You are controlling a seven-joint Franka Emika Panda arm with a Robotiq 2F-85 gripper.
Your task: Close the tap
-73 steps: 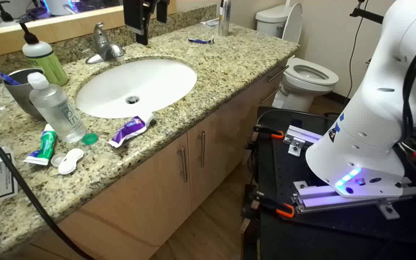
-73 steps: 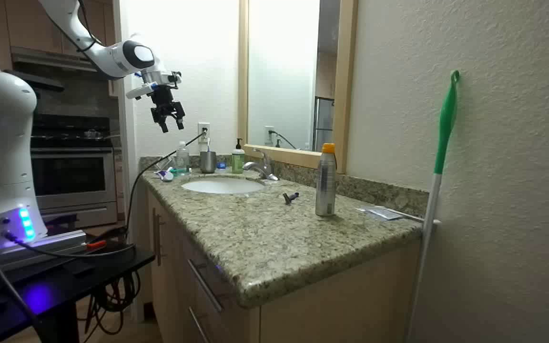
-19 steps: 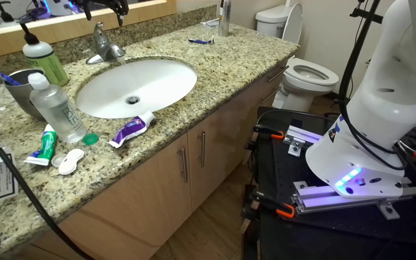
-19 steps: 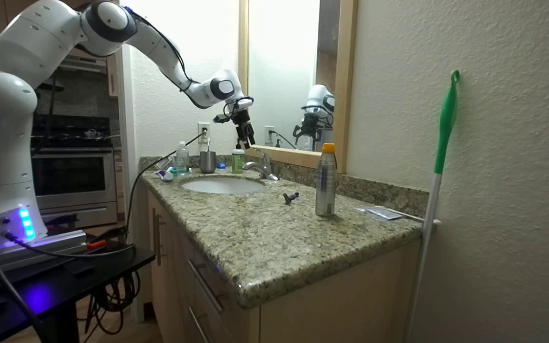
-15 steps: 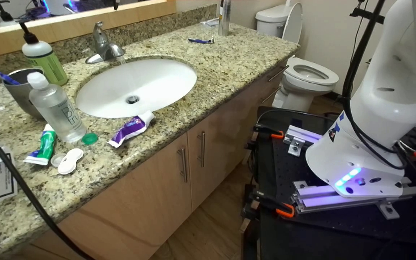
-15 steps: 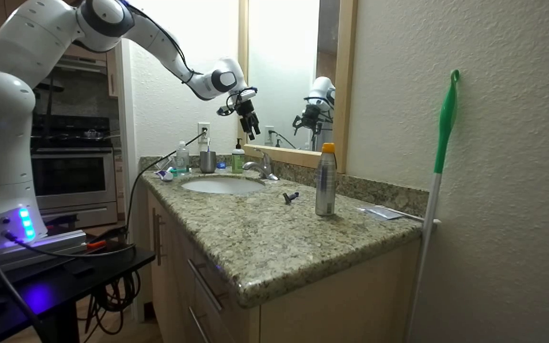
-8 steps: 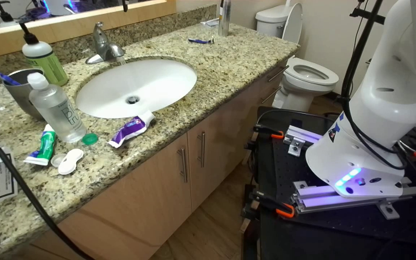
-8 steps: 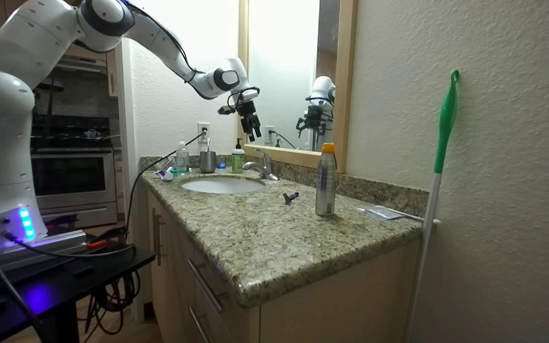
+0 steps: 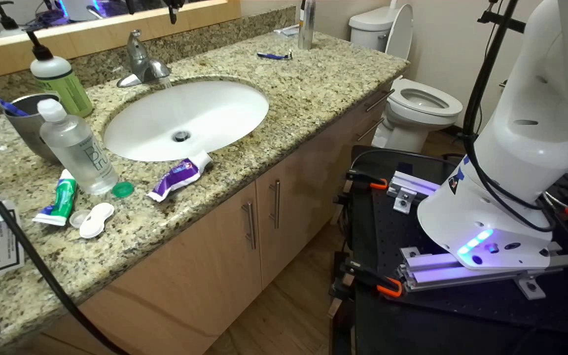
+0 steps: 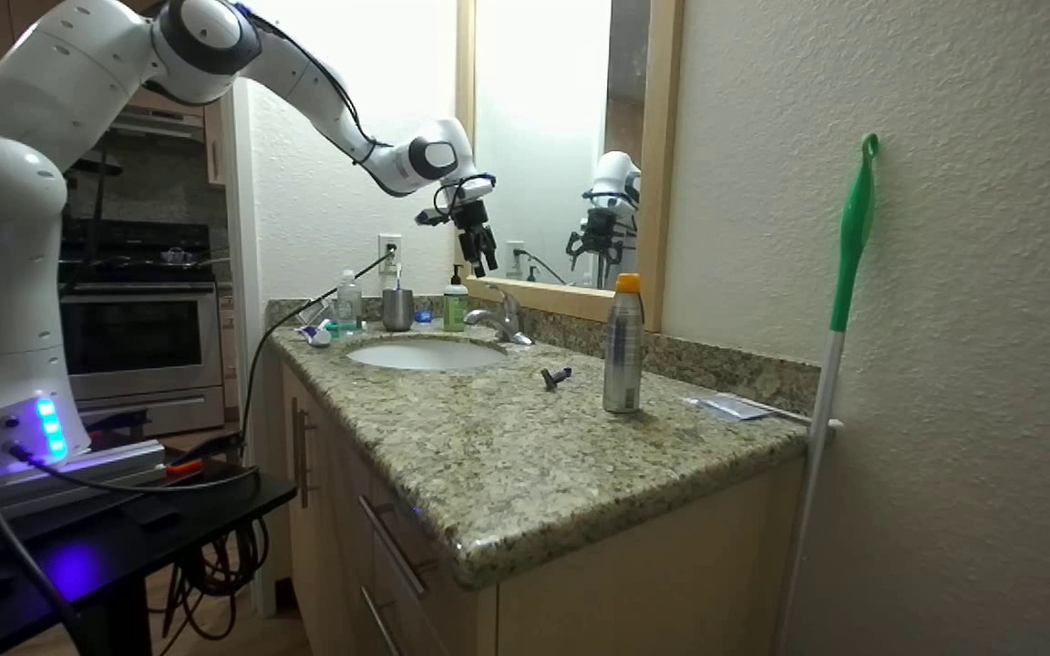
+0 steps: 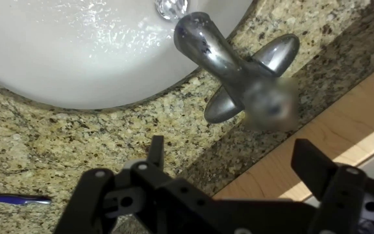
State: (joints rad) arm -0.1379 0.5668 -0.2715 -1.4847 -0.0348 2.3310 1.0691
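Note:
The chrome tap (image 9: 143, 64) stands at the back rim of the white oval basin (image 9: 225, 113); it also shows in an exterior view (image 10: 499, 319) and in the wrist view (image 11: 219, 55). A thin stream of water runs from its spout (image 11: 192, 29). Its lever handle points up in an exterior view (image 9: 136, 42); in the wrist view that part is blurred. My gripper (image 10: 485, 270) is open and empty, above the tap and apart from it. In the wrist view its two fingers (image 11: 229, 141) stand wide apart, below the tap in the picture.
The mirror frame (image 10: 539, 293) is close behind the gripper. A soap bottle (image 9: 59, 76), grey cup (image 9: 35, 121) and clear bottle (image 9: 79, 148) stand beside the basin. A razor (image 9: 274, 56) and spray can (image 10: 622, 351) are on the counter's other side.
Over about five seconds my arm has reached from in front of the counter to above the tap. It rose a little about one second ago and has since lowered slightly. The tap looks unmoved.

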